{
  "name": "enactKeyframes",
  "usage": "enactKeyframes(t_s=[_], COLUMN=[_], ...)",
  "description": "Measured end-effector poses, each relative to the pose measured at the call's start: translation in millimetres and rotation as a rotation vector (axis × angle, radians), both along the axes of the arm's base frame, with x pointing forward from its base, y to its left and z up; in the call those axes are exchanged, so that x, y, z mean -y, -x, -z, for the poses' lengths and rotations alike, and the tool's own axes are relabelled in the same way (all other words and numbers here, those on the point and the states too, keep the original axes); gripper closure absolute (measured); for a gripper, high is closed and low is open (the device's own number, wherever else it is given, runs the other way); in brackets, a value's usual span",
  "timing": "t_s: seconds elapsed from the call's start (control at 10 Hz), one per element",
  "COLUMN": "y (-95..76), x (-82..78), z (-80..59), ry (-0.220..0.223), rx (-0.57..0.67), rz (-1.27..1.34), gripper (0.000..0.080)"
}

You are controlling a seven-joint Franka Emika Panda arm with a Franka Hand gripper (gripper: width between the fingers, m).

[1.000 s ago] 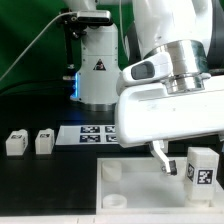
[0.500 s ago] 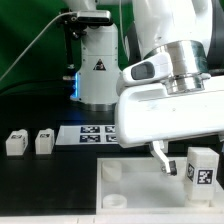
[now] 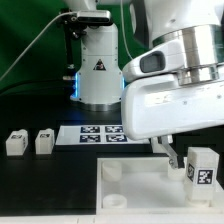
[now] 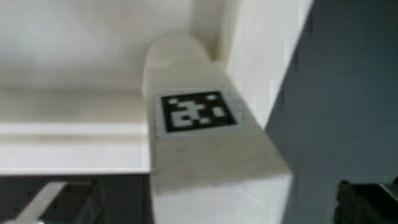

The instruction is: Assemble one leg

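A white leg point(image 3: 201, 168) with a black-and-white tag stands upright at the right side of the white tabletop point(image 3: 130, 185). In the wrist view the same leg point(image 4: 205, 130) lies between my fingers, with a gap on each side. My gripper point(image 3: 182, 158) is open around it; one finger point(image 3: 168, 158) shows just to the exterior view's left of the leg, and the other is hidden. In the wrist view the gripper point(image 4: 208, 205) shows only its dark fingertips point(image 4: 45, 205). Two more legs point(image 3: 15, 143) point(image 3: 43, 142) lie on the black table at the left.
The marker board point(image 3: 95, 134) lies behind the tabletop. A white cylindrical device with a blue light point(image 3: 97, 75) stands at the back. The tabletop has round corner sockets point(image 3: 112, 171).
The arm's white body has moved up and a little to the exterior view's right. The leg and the other parts have not moved.
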State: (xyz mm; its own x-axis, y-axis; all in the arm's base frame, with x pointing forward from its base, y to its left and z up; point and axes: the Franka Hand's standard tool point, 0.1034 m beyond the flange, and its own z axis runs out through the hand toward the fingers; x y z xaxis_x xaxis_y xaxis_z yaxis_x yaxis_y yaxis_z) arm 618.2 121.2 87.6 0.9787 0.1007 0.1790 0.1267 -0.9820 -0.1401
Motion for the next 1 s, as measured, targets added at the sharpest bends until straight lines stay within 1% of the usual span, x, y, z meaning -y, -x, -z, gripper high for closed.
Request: enactKeyframes(t_s=[0.1,0.3,0.4,0.5,0.6,0.7,0.8,0.9,1.0], y=[0.2,3.3,1.0,2.0,1.8,1.9,1.9,1.6,1.4], x=[2.8,3.5,4.7,4.1,4.2,4.3,4.3,5.1,8.0], z=[1.6,5.9,9.2,10.6,10.5,10.7,10.7,10.7,11.4], ry=[-0.002,-0.006,-0.005,-0.005,-0.005,-0.005,-0.005,-0.004,-0.002], rx=[-0.088,-0.184,-0.159,-0.156,-0.155,-0.155,-0.156,-0.155,-0.155], rz=[-0.008,-0.019,-0.012,-0.012,-0.012,-0.012,-0.012,-0.012,-0.008], gripper=[0.015,0.015,0.015,0.015,0.0178,0.0178,0.0349,0.0349,0.0496])
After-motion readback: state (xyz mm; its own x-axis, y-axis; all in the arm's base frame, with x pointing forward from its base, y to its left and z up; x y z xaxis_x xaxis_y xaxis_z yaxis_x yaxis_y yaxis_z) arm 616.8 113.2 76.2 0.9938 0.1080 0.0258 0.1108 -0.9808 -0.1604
